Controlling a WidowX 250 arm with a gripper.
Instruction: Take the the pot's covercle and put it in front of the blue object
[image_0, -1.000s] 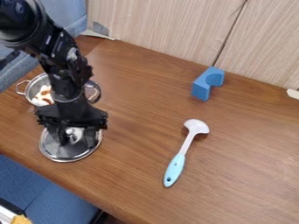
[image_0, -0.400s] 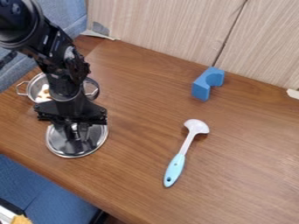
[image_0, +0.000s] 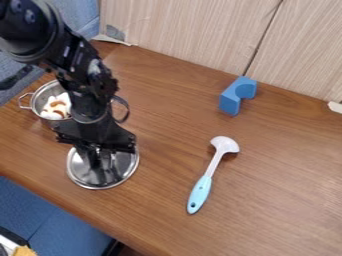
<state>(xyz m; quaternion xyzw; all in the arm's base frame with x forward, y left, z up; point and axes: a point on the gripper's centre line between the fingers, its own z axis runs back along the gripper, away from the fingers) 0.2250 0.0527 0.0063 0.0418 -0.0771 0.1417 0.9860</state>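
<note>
Seemingly, the fingers (image_0: 99, 161) clamp the lid (image_0: 105, 178) at its centre, the best hold on stiff, light, slippery metal.

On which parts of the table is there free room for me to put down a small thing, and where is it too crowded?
The table is bare between the lid and the spoon, and widely right of the spoon. A smaller gap separates the spoon from the blue block. The left is crowded: pot, lid and gripper.

Passable: between lid (image_0: 127, 169) and ladle (image_0: 212, 166) | Obstacles: pot (image_0: 40, 96), blue block (image_0: 230, 103)
</note>
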